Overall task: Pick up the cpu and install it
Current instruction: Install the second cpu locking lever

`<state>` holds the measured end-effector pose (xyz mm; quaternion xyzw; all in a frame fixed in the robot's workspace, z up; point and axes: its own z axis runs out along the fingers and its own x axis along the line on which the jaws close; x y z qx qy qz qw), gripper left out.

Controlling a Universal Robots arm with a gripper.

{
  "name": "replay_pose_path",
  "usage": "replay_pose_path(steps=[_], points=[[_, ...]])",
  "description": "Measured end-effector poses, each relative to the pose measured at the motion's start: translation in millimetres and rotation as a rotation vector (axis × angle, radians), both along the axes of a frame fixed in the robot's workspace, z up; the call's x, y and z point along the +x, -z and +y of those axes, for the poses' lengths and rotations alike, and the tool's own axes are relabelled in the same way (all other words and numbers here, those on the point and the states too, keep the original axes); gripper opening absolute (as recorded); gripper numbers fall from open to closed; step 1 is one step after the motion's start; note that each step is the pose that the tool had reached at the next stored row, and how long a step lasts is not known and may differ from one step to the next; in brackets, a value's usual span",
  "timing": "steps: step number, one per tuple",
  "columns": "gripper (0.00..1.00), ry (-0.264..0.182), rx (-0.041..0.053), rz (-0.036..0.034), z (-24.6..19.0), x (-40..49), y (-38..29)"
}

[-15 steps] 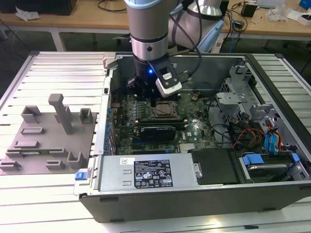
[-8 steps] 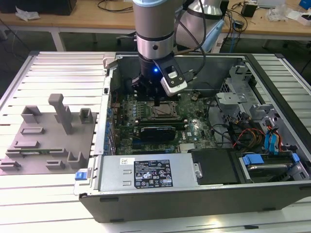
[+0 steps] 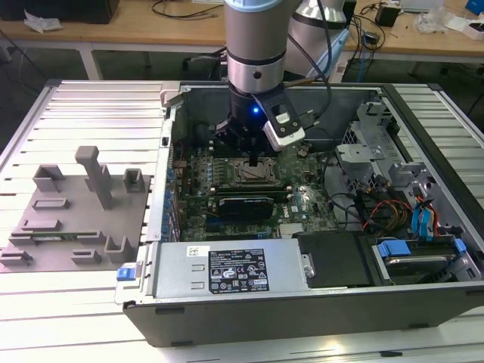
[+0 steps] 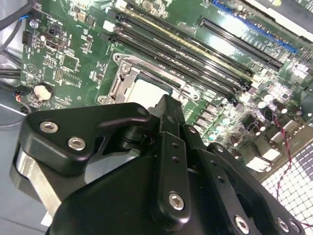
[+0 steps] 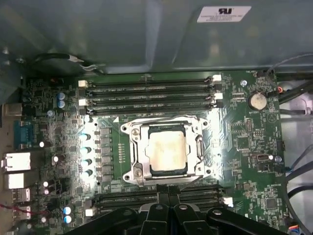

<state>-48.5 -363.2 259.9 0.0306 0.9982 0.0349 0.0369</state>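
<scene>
One cpu [image 5: 167,152] sits flat inside socket [image 5: 133,152] on motherboard [image 5: 244,142]. Gripper [image 5: 167,211] just above, fingers together, holding nothing. Risk: should chip get slightly skewed, pins bend if pressed or clamped.

The black gripper [image 4: 166,105] is hanging close over the socket [image 4: 146,83], its linkage partly covering the pale cpu [image 4: 144,92] lying inside on the green motherboard [image 4: 68,54].
</scene>
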Motion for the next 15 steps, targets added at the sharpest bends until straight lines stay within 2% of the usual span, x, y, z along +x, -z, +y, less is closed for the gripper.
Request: replay_pose_path(steps=[4, 6, 10, 15], points=[[0.11, 0.000, 0.0001, 0.0002, -8.3, 0.0, 0.1], [0.11, 0.000, 0.0002, 0.0001, -11.0, 0.0, 0.9], [0.11, -0.002, 0.0000, 0.0001, -11.4, -0.7, 6.9], [0.11, -0.004, -0.0001, 0.0001, -11.3, -4.6, 18.6]])
